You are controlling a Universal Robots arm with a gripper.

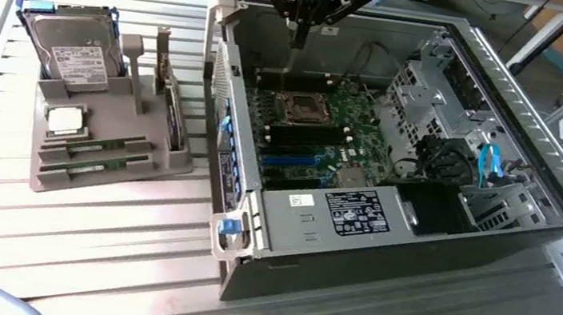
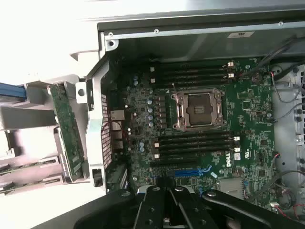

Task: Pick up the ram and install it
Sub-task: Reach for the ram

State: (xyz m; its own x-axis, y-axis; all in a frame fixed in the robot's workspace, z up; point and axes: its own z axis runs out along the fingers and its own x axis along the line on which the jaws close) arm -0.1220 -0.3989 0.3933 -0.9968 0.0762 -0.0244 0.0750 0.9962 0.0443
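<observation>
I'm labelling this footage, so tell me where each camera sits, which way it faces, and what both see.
Exterior view: off the arm, high, angled down on the slatted table, grey parts holder and open computer case; the gripper hangs above the case.
Wrist view: on the wrist, looking down into the case at the motherboard; the gripper's black body shows.
Shared: the motherboard's empty processor socket and the holder.

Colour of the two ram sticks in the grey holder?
Green. The ram sticks show best in the exterior view.

rack ext-view-L of PC case | 2 ram in rack front slots | gripper above case
</observation>
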